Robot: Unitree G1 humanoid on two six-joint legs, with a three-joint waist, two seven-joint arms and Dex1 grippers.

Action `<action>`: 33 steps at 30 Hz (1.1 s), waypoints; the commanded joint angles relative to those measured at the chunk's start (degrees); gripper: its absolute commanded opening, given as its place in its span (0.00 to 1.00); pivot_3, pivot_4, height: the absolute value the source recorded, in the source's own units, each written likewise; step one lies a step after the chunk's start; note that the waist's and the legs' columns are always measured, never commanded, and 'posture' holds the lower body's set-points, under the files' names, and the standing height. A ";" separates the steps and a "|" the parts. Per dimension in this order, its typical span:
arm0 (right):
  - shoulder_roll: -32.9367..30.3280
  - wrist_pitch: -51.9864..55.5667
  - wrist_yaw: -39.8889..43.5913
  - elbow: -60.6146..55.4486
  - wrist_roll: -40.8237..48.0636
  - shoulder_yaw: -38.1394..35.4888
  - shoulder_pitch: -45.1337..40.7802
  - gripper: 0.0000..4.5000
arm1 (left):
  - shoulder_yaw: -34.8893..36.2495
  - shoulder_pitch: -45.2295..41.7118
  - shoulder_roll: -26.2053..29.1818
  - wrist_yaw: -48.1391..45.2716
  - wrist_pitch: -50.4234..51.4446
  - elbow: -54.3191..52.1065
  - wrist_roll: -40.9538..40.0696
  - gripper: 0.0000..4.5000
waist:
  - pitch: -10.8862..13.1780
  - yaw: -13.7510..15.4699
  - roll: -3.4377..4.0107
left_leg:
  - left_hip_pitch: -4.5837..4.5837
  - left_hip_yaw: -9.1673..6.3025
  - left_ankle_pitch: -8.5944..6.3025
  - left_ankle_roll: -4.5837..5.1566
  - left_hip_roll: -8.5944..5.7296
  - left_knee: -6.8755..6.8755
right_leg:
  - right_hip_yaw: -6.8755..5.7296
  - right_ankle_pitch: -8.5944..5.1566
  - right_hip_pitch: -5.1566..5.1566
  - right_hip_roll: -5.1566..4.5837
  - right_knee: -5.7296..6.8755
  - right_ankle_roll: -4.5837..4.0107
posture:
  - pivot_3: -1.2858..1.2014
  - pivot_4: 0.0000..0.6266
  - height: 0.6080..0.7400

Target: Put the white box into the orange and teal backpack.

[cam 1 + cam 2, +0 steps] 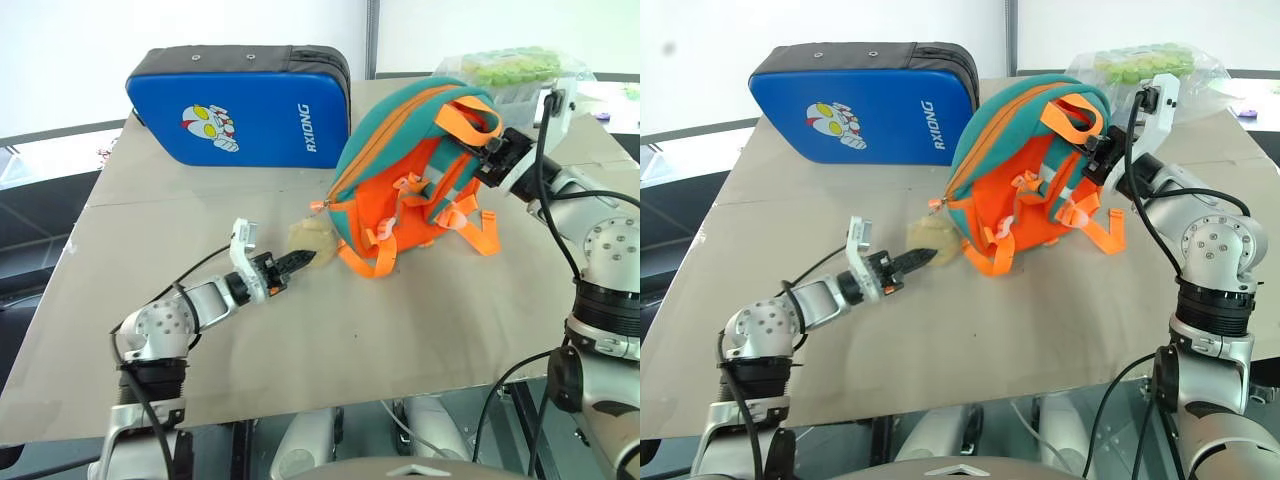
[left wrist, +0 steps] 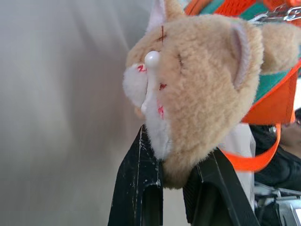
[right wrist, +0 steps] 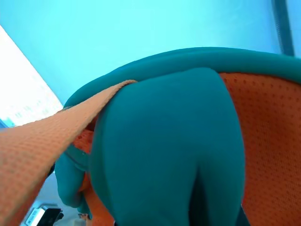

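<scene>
Across the brown table [image 1: 300, 340], the biggest thing is the blue padded case [image 1: 240, 105] at the far edge. Next comes the orange and teal backpack [image 1: 410, 175], held tipped up off the surface by its teal padded strap [image 1: 470, 115], which the right gripper [image 1: 492, 152] has clamped. Behind it sits a clear bag of green items [image 1: 515, 68]. Smaller again is the tan plush toy [image 1: 310, 240] hanging at the backpack's lower left corner; the left gripper [image 1: 298, 262] has its black fingers [image 2: 141, 188] pinched on the toy's underside, reaching in low from the robot's left. I see no white box anywhere on the table. I would guess it is already inside, but nothing confirms it. Both arms are busy with the bag itself.
</scene>
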 commanded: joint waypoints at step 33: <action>-25.18 -11.77 30.84 -32.74 -19.36 -21.25 65.70 1.00 | 12.14 32.23 14.66 -26.45 -26.15 -26.36 20.10 1.00 | 0.07 0.62 0.02 | 1.09 0.01 -0.23 0.38 0.19 -0.21 | -0.14 -0.07 1.27 0.10 -0.54 0.04 | 0.52 0.24 1.00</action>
